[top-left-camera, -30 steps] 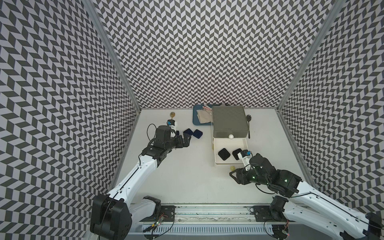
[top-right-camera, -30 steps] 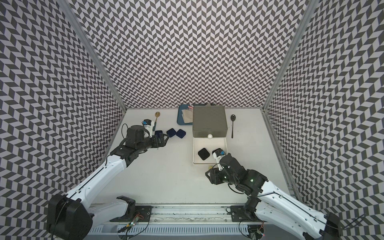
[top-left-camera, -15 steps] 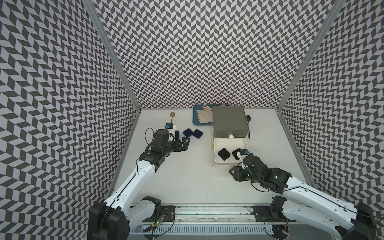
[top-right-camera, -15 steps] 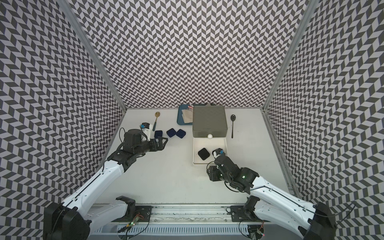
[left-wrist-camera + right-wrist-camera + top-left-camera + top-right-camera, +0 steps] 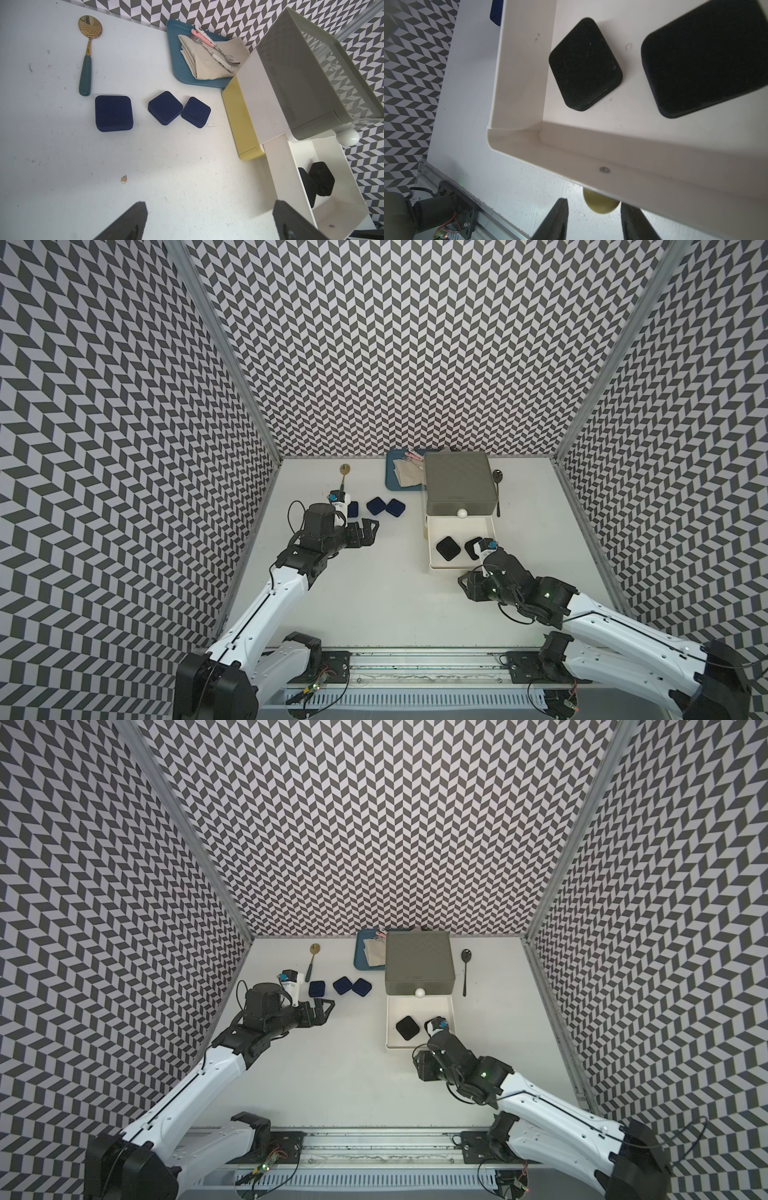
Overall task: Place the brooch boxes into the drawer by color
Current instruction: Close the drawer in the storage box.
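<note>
Sitting inside the pulled-out white drawer [image 5: 457, 529] of the drawer chest [image 5: 459, 485], the two black brooch boxes [image 5: 448, 548] lie flat and apart, just where they lay a second ago. The one nearer the right arm is half hidden behind that arm's wrist camera in both top views. The three navy brooch boxes [image 5: 342, 984] have not moved either. They sit in a row on the table [image 5: 374, 593] to the chest's left, the two nearest the chest just beside each other and the third a little apart.

The right gripper [image 5: 593, 202] sits low in front of the white drawer's front wall, and its wrist has edged slightly closer to the chest. Its jaws have narrowed over the last second and now stand on either side of the yellow knob [image 5: 600, 204]. A gap still shows beside one finger, so the knob is not yet pinched.

The left gripper [image 5: 209, 205] is spread fully wide and holds nothing. It has drawn back a little toward the robot, so the end navy box, earlier crowded by its fingers, now shows clear.

Farther back lie a gold spoon [image 5: 343, 472], a blue tray [image 5: 390, 477] with a folded napkin and cutlery, and a black spoon [image 5: 497, 477].
</note>
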You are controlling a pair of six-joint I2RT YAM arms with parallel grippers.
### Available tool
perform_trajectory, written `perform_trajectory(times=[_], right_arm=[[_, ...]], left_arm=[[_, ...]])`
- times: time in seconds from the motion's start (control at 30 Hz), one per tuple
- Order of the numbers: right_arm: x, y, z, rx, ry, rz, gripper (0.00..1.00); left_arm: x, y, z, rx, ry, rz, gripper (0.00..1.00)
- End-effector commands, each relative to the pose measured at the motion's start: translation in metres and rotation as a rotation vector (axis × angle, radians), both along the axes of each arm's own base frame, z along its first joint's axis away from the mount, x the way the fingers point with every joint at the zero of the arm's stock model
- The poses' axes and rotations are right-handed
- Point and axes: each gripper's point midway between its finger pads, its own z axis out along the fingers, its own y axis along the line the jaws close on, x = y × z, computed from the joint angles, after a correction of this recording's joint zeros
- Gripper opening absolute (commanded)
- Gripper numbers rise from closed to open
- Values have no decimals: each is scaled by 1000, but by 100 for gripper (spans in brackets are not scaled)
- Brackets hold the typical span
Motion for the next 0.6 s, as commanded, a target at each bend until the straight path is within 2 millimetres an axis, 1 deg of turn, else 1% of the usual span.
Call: perform_trajectory(times=[0.0, 0.13, 0.3, 0.47, 0.57], right_arm=[[7, 3, 3, 18, -34, -18, 44], [9, 1, 2, 11, -43, -29, 42], [10, -1, -5, -11, -39, -37, 41], [12, -1, -7, -7, -47, -44, 39], [13, -3, -7, -15, -54, -51, 35]], left_arm=[[-1, 2, 10, -7, -29, -5, 100], [0, 3, 11, -7, -27, -5, 100], [0, 4, 13, -6, -31, -3, 100], [0, 5, 13, -3, -32, -1, 100], [0, 6, 12, -2, -32, -1, 100]])
